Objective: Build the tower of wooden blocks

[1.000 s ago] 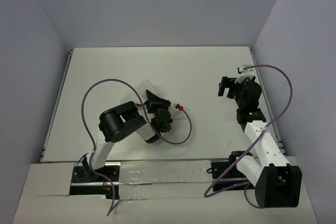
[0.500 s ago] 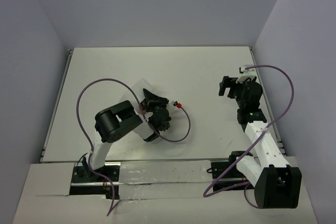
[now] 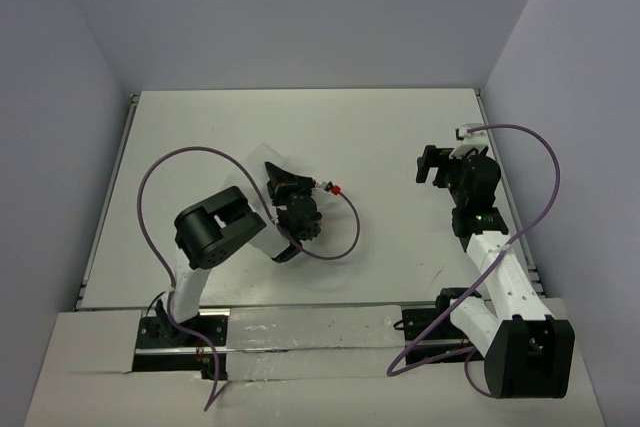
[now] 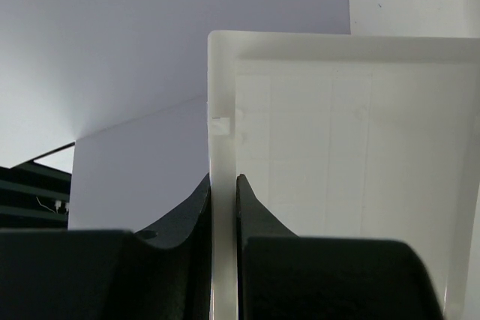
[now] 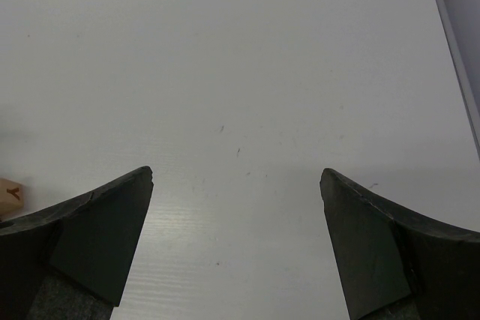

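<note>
my left gripper (image 4: pixel 223 185) is clamped on the wall of the white bin (image 4: pixel 223 73) — it fills that wrist's view. right gripper (image 5: pixel 236 185) spread wide over the table (image 5: pixel 247 73) — i see just one tan block (image 5: pixel 9 191), at its view's left edge.

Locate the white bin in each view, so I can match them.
Top external: white bin left of centre, partly hidden.
Left wrist: fills the right half, its wall pinched.
Right wrist: not in it.
Shared landmark: left pincer, shut on the bin's wall.
</note>
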Tool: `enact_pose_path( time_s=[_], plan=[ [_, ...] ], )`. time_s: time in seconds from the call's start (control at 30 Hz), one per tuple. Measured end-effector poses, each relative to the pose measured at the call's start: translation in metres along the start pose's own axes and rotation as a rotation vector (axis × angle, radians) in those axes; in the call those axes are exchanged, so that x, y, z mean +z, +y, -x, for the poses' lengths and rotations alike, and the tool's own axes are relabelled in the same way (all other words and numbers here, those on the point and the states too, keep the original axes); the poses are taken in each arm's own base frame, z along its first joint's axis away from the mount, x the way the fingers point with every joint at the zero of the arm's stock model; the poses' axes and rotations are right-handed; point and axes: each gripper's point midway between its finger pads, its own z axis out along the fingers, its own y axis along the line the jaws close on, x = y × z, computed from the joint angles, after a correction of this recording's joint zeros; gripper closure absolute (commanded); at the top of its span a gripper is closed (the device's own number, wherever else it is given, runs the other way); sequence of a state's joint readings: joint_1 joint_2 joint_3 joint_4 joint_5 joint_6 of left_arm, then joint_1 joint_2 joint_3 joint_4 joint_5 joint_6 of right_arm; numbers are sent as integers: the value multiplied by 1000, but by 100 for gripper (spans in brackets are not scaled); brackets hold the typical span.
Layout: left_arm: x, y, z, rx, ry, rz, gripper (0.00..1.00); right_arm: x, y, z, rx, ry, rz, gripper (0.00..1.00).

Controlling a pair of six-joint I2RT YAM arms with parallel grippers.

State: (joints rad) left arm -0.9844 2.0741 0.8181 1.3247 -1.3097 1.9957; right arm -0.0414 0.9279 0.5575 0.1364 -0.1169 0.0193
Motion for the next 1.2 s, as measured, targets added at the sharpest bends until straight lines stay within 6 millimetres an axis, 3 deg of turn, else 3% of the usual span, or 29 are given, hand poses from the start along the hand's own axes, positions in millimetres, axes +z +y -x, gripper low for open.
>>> enact_pose_path(
  time_s=[0.27,0.43,0.47,0.6,0.67,0.8,0.97,1.2],
  plan=[
    [9,19,-20,-119,49,4,100,0,0,0,4,0,0,0],
    [23,35,-48,-458,126,-15,100,0,0,0,7,0,4,0],
    [30,43,-45,-530,132,-38,100,0,1,0,8,1,5,0],
    [75,101,2,-870,-1,-227,100,0,1,-1,9,4,10,0],
    [79,110,2,-1020,-31,-332,100,0,2,-1,10,6,13,0],
    [69,82,-11,-1118,-16,-577,100,1,3,-3,12,12,21,0],
    [55,42,-4,-1212,19,-844,100,1,4,-4,13,17,27,0],
    [64,43,0,-1456,-31,-939,100,2,5,-10,14,36,36,0]
  ],
)
